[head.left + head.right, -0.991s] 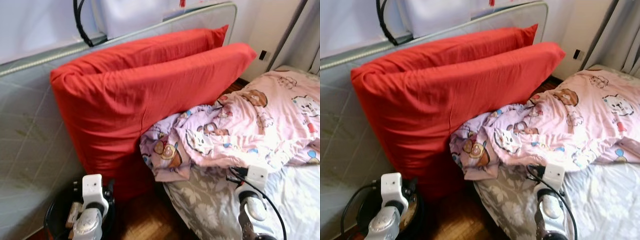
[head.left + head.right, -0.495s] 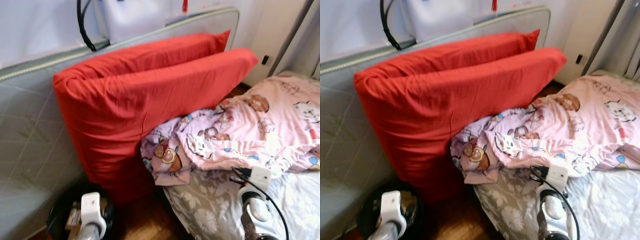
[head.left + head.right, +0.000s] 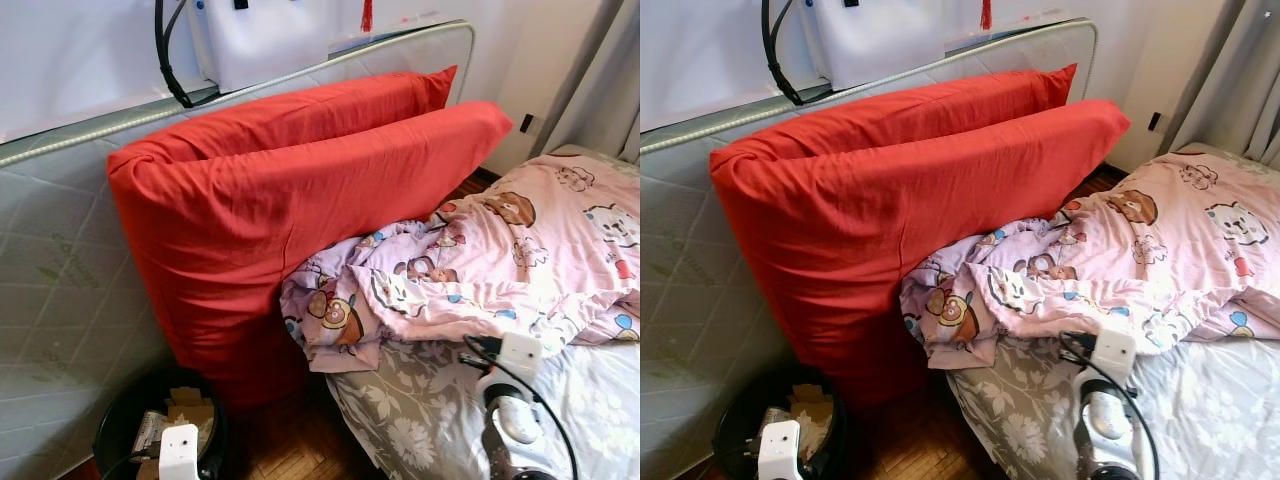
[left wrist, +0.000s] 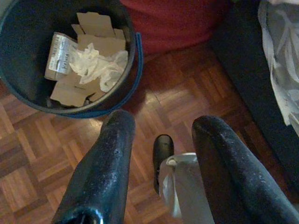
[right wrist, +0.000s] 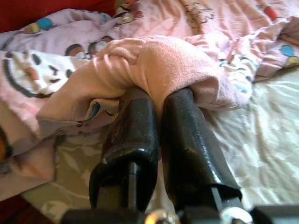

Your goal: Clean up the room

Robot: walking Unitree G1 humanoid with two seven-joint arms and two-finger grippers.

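My right gripper (image 5: 156, 100) pinches the pink blanket (image 3: 520, 250), spread lengthwise beside the red pillows (image 3: 290, 190); left gripper (image 4: 161, 135) gapes above the floor beside the bin (image 4: 133, 60).

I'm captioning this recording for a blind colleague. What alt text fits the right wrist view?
The right pincer, its two black fingers closed together, pinches a fold of the pink cartoon-print duvet. The duvet lies bunched on a bed, with a pale floral bedsheet beside and below it.
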